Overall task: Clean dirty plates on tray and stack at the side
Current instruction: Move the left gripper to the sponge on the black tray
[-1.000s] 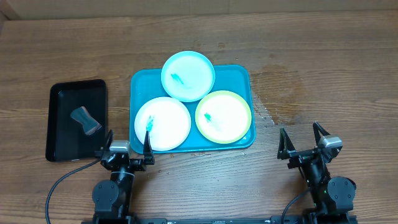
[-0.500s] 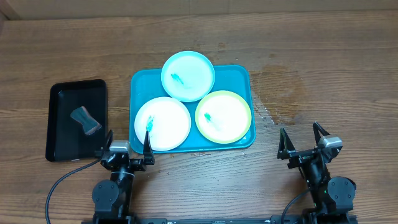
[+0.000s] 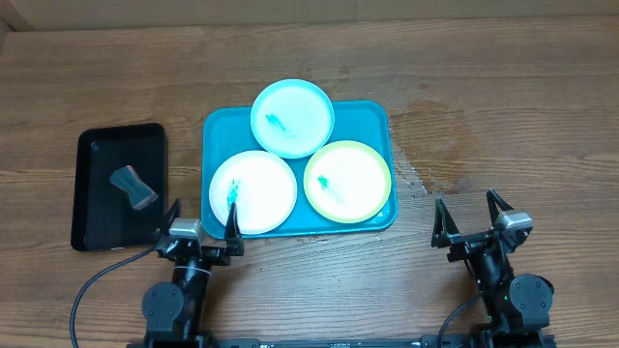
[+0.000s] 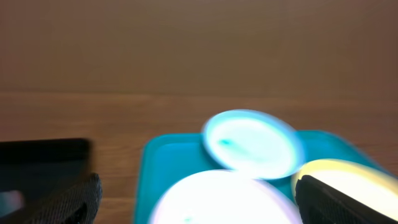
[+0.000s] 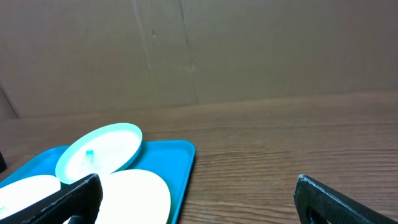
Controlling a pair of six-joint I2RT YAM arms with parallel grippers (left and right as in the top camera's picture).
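The teal tray (image 3: 372,118) lies at the table's middle and holds three plates. The pale blue plate (image 3: 292,118) sits at the back over the rim, the white plate (image 3: 253,191) at front left, the yellow-green plate (image 3: 347,181) at front right; each has a teal smear. My left gripper (image 3: 201,222) is open and empty at the tray's front left corner, one fingertip over the white plate's edge. My right gripper (image 3: 472,215) is open and empty above bare wood right of the tray. The left wrist view is blurred and shows the plates (image 4: 252,140) ahead; the right wrist view shows the tray (image 5: 180,155) at left.
A smaller black tray (image 3: 92,155) stands left of the teal one with a small grey object (image 3: 132,187) in it. A wet patch (image 3: 426,145) marks the wood right of the teal tray. A cardboard wall (image 5: 199,50) closes the back.
My left gripper has barely moved. The right arm and the plates have not moved.
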